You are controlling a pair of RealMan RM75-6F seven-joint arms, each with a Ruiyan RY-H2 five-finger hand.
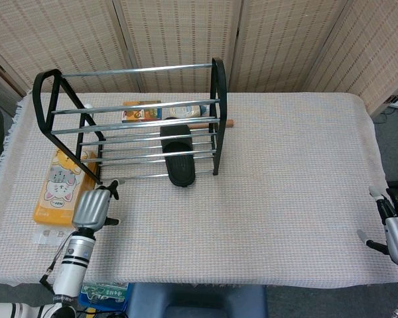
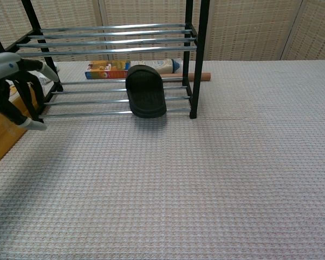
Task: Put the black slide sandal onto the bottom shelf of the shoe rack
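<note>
The black slide sandal lies on the bottom shelf of the shoe rack, toward the rack's right end, its near end sticking out a little past the front rail over the table. In the chest view the sandal rests across the lower rails just left of the rack's right front post. The left hand hovers over the cloth near the rack's left front corner, well apart from the sandal; it holds nothing, and in the chest view its dark fingers hang downward, loosely curled and apart from one another. The right hand sits at the right edge of the table, near side, only partly in view, with fingers spread and nothing in it. A yellow box with a cartoon cat lies left of the rack beside the left hand. Behind the rack lie a small colourful carton, a pale bottle and a wooden stick.
</note>
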